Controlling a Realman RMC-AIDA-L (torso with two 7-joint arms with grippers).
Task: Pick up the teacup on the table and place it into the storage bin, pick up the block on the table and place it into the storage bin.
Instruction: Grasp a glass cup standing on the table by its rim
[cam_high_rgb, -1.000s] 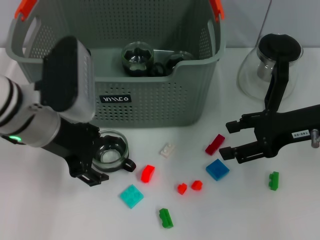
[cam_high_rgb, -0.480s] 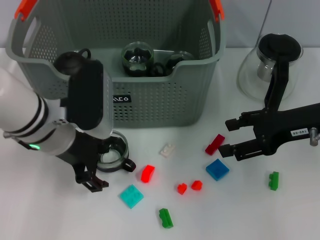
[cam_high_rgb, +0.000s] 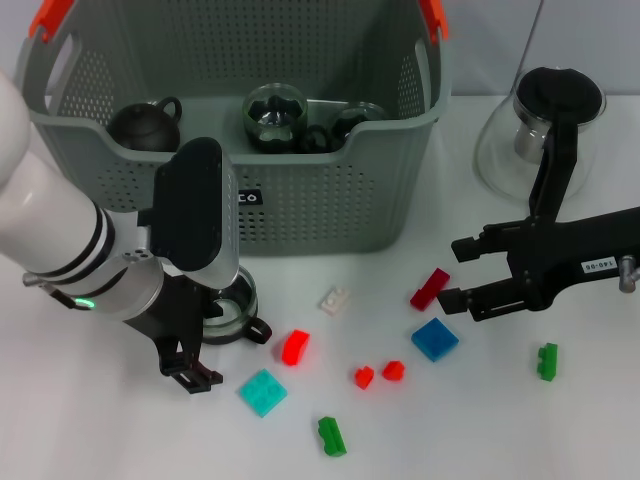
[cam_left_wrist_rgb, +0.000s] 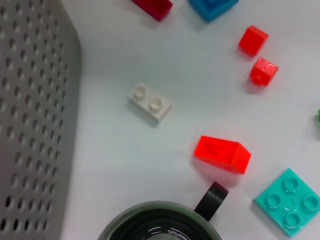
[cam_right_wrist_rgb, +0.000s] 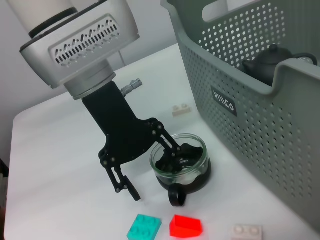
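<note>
Apparently straddling the rim of the clear glass teacup (cam_high_rgb: 225, 308) with black handle, the left gripper (cam_right_wrist_rgb: 155, 172) has jaws apart; cup sits before the grey-green perforated storage bin (cam_high_rgb: 320, 200), desk's left side.

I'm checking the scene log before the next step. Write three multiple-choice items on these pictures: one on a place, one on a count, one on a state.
1. Where is the glass teacup?
A. in the storage bin
B. on the table in front of the storage bin
C. beside the glass pitcher

2. How many green blocks lie on the table?
A. one
B. two
C. four

3. How are the left gripper's fingers?
A. open, one inside the teacup
B. shut on a red block
C. shut, high above the bin

Key: 1 B, it stands before the storage bin. 2 B, and. 3 A, the left gripper straddles the rim.
</note>
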